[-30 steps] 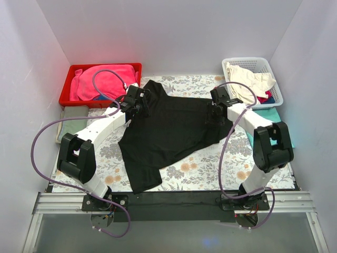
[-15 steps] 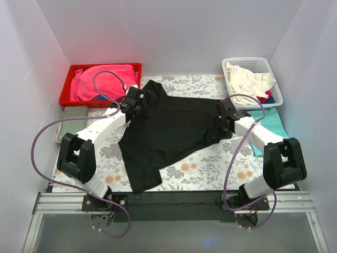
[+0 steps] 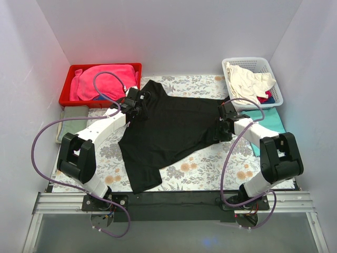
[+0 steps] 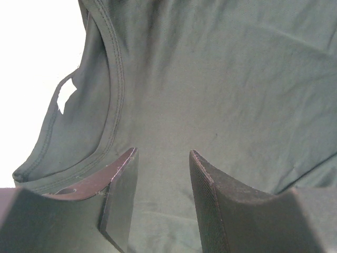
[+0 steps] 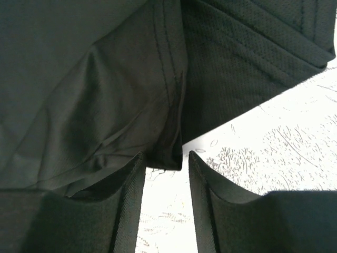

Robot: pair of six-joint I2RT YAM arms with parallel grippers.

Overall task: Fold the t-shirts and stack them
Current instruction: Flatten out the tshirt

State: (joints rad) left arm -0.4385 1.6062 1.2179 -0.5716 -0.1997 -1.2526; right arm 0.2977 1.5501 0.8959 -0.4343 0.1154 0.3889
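A large black t-shirt (image 3: 168, 129) lies spread on the floral table cover, with one part trailing toward the front edge. My left gripper (image 3: 138, 104) hovers low over its neckline (image 4: 113, 79), jaws open, with only flat fabric (image 4: 221, 79) showing beneath the gap (image 4: 162, 152). My right gripper (image 3: 223, 128) is at the shirt's right edge. In the right wrist view its jaws (image 5: 166, 154) stand apart, and a stitched hem corner (image 5: 167, 153) lies just at the tips. A teal folded cloth (image 3: 269, 124) lies flat at the right, partly under my right arm.
A red bin (image 3: 66, 98) holding pink cloth stands at the back left. A white basket (image 3: 277, 90) with cream and coloured clothes is at the back right. A grey-green folded cloth (image 3: 69, 120) lies by the left wall. White walls close in three sides.
My right arm has drawn its gripper nearer and to the right, from the shirt's upper right part to its right hem corner, and its jaws narrowed slightly. The left arm stayed still.
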